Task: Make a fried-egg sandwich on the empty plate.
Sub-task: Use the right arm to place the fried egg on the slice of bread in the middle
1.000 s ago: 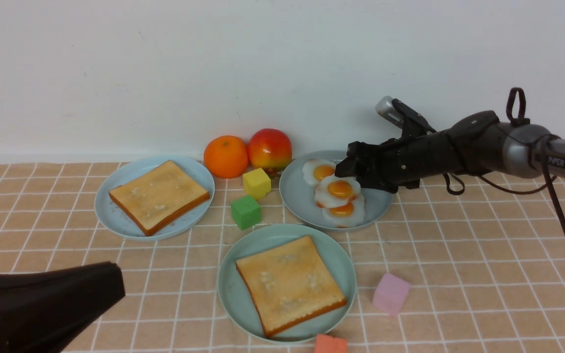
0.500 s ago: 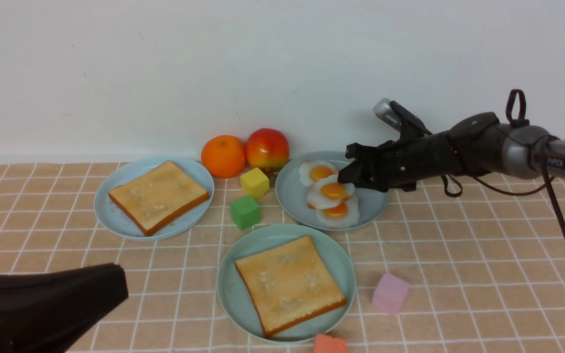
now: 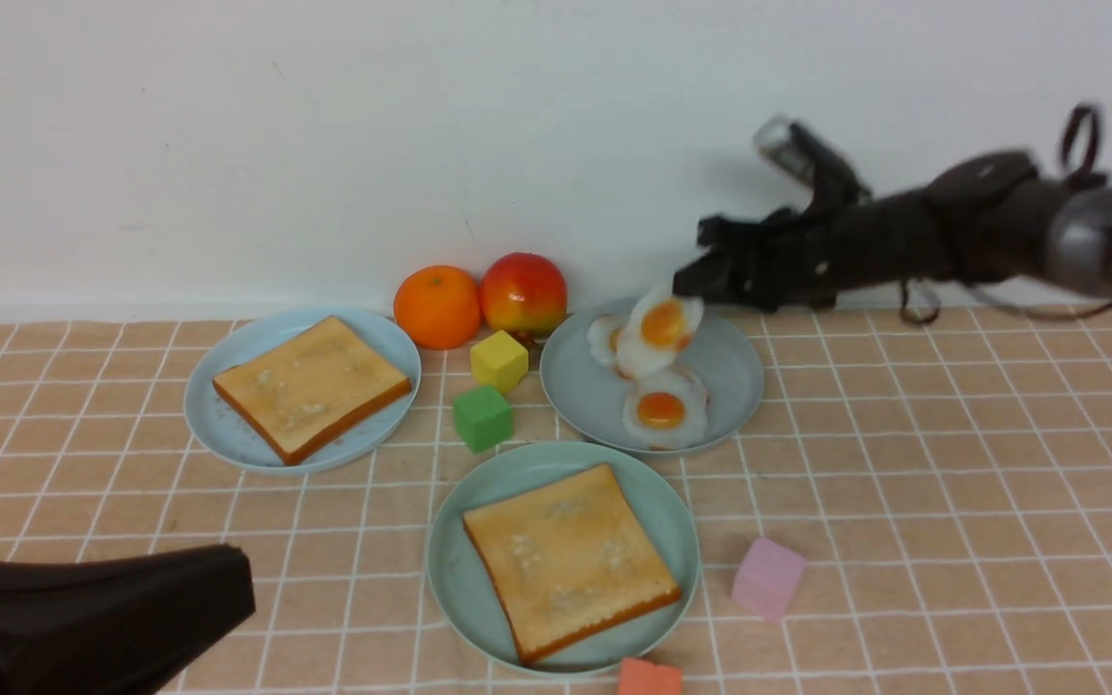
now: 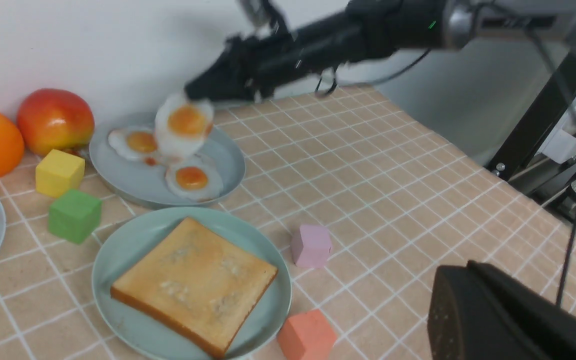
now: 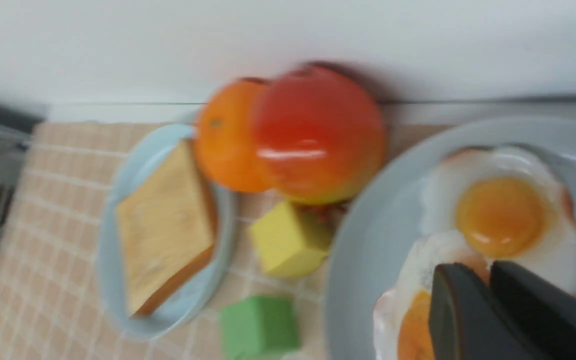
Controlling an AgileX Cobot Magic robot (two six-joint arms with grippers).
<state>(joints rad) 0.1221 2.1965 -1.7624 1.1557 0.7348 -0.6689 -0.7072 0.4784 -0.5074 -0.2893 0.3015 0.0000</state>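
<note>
My right gripper [image 3: 689, 287] is shut on the edge of a fried egg [image 3: 657, 333] and holds it dangling above the grey-blue plate [image 3: 730, 381]. Two more eggs lie on that plate, one in front [image 3: 664, 410] and one partly hidden behind the held egg [image 3: 602, 338]. In the right wrist view the fingertips [image 5: 455, 285] pinch the egg's white [image 5: 420, 280]. The mint-green plate [image 3: 455, 512] at front centre holds one toast slice [image 3: 570, 555]. A second toast slice [image 3: 313, 386] lies on the pale sky-blue plate [image 3: 392, 352] at the left. My left gripper [image 3: 131, 603] is shut and empty, low at the front left.
An orange [image 3: 437, 307] and a red-yellow fruit [image 3: 523, 293] stand by the back wall. A yellow cube [image 3: 499, 361] and a green cube [image 3: 483, 418] sit between the plates. A pink cube [image 3: 768, 578] and an orange-red cube [image 3: 651, 678] lie to the right of and in front of the mint-green plate.
My right gripper closed on the middle egg and lifted it up off the grey-blue plate; the arm rose. The left arm has hardly moved.
</note>
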